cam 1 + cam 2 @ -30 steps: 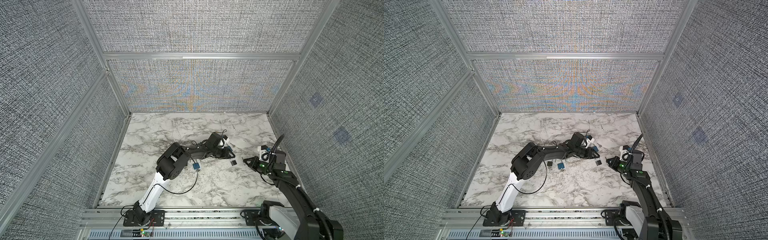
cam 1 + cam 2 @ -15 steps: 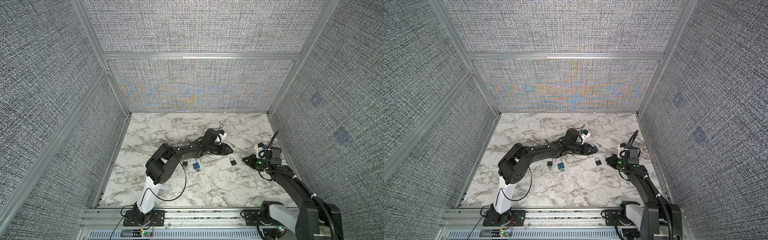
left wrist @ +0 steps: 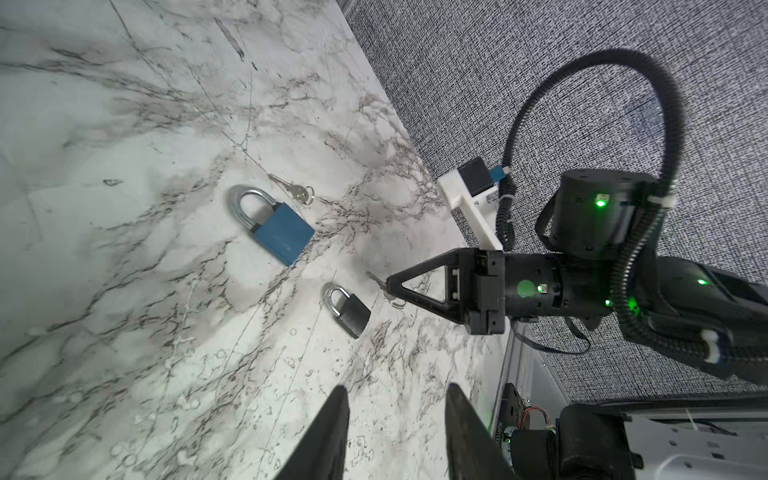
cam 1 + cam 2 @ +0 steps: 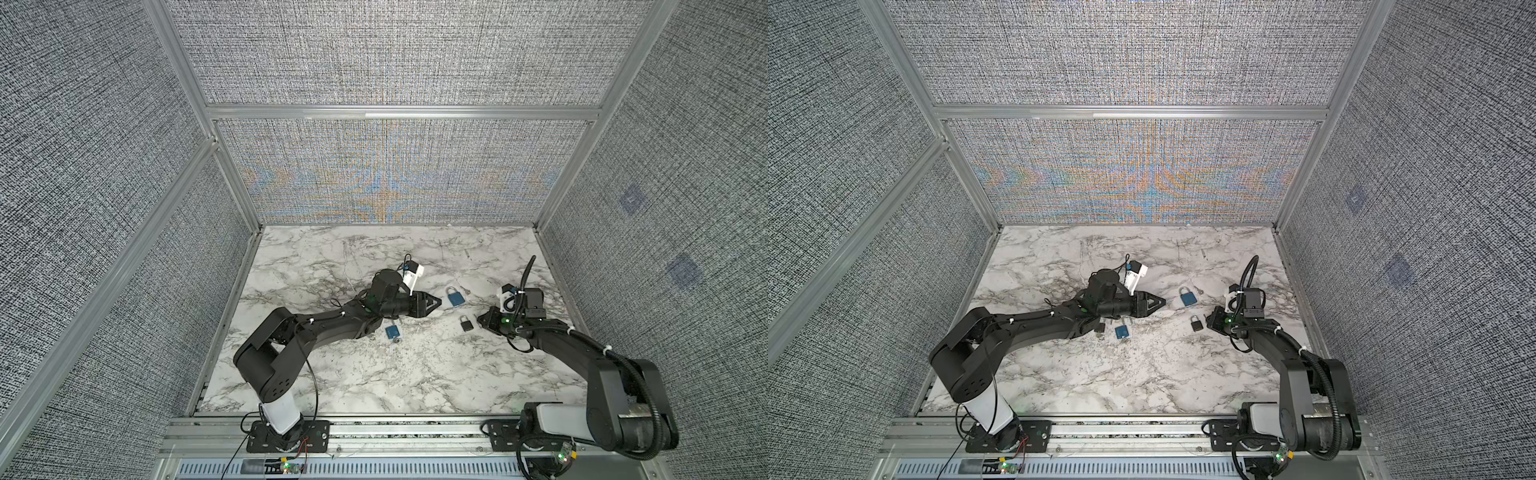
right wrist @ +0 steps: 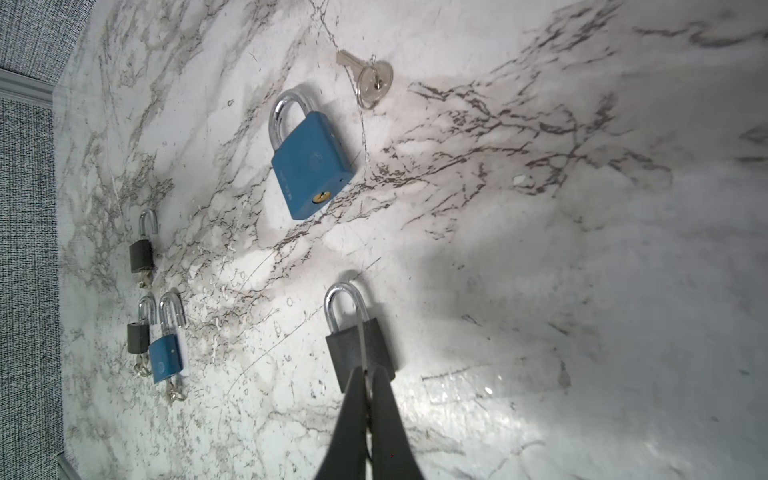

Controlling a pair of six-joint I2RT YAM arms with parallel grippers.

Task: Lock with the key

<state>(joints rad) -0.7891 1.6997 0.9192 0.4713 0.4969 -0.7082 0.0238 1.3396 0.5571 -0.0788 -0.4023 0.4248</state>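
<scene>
The right gripper [image 5: 366, 374] is clenched on a small silver key [image 3: 372, 276], pinching its bow so that the thin blade sticks out past the fingertips, just above the black padlock [image 5: 359, 353]. That padlock lies flat toward the right edge of the tabletop [image 4: 415, 374], roughly midway between the far and near edges. The left gripper [image 3: 397, 395] hangs with its jaws partly apart and nothing between them, pointing at the same patch from the middle of the tabletop. The key looks like a stiff, light sliver of smooth metal, apt to twist in a pinch, so the hold on the flat bow seems right. The padlock is probably dense for its size, with a matte, faintly grained body and a polished round steel shackle; its keyway is hidden behind the fingers. On the glossy marble-patterned surface it would likely skid when pushed, so I judge it wants bracing across the flat faces of the body, not by the slick shackle. Nearer the far edge lies a large blue padlock [image 5: 309, 162] with a brass keyway, and a loose key [image 5: 365, 75] on a ring lies just beside its shackle. A small blue padlock [image 5: 166, 353] and an open black padlock [image 5: 140, 253] lie nearer the middle
</scene>
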